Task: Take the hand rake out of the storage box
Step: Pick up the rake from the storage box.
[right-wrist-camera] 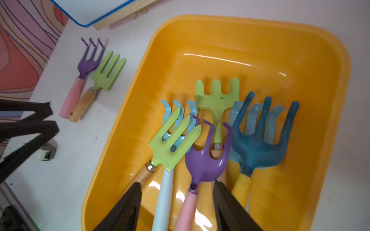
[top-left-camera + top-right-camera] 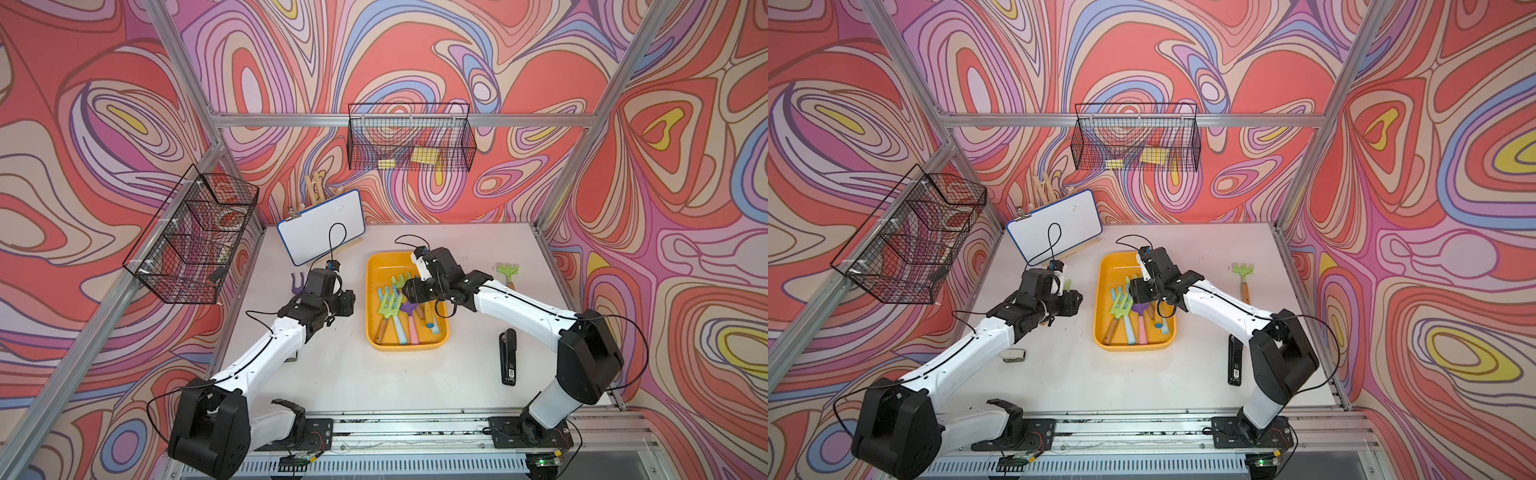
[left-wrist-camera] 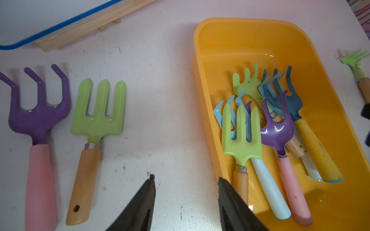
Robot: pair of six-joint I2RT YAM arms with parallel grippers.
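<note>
The yellow-orange storage box (image 2: 407, 344) (image 2: 1133, 347) sits mid-table and holds several hand rakes. Among them are a purple rake with a pink handle (image 1: 206, 160) (image 3: 278, 132), a green fork (image 1: 172, 144), a green rake (image 1: 217, 98) and a dark blue rake (image 1: 258, 148). My right gripper (image 1: 177, 183) (image 2: 405, 291) hangs above the box, open. Its fingers are high above the rakes without touching them. My left gripper (image 3: 186, 177) (image 2: 347, 303) is open over bare table just left of the box rim (image 3: 200, 60), holding nothing.
A purple rake (image 3: 38, 120) and a green fork (image 3: 98, 120) lie on the table left of the box, and a green rake (image 2: 508, 272) lies to its right. A whiteboard (image 2: 320, 226) stands behind. A black tool (image 2: 508, 357) lies front right. Wire baskets (image 2: 191, 237) (image 2: 409, 141) hang on the walls.
</note>
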